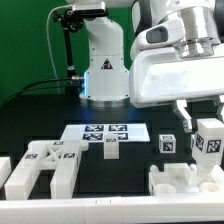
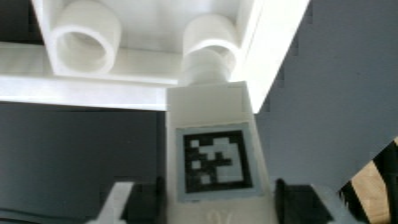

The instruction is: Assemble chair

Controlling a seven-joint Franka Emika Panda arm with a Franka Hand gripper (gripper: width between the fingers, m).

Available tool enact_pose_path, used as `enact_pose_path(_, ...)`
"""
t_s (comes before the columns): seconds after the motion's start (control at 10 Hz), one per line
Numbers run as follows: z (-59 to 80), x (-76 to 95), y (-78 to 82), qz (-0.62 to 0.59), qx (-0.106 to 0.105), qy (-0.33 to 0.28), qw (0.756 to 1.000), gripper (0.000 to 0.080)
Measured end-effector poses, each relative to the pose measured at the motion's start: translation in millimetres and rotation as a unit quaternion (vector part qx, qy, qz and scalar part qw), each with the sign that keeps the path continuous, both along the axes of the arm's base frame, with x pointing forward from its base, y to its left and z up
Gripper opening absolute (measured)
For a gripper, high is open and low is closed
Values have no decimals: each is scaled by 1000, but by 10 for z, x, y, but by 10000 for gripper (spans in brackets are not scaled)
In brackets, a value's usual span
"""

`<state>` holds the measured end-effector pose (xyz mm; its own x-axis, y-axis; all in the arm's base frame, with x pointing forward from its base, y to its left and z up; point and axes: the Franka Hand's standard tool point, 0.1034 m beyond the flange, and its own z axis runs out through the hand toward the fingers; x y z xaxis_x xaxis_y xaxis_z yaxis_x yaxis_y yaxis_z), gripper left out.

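At the near left we see a white frame (image 1: 45,165), H-shaped and tagged, lying flat on the black table (image 1: 40,115). In the middle lies the marker board (image 1: 100,131), with a small white block (image 1: 111,149) at its near edge. Right of that stands a small tagged cube (image 1: 168,143).

Farther right is the post (image 1: 209,141) we care about, upright, tagged, just behind a white notched part (image 1: 185,182) at the near right. The gripper (image 1: 201,120) hangs over the post. In the wrist view its fingers (image 2: 121,200) stand either side of the post, and we judge it closed and gripping.

We expect the post to be light, rigid plastic, smooth and somewhat slippery but not fragile. We would pinch it on its two flat sides near the top, squarely, so it cannot twist.
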<state>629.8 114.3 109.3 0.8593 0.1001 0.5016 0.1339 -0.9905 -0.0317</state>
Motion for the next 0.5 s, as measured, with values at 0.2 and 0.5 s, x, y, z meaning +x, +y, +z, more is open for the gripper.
enact_pose_path(0.2,-87,25,31,2,0,3,1000,287)
enact_pose_path(0.5,-121,31,56,3,0,2,1000,287)
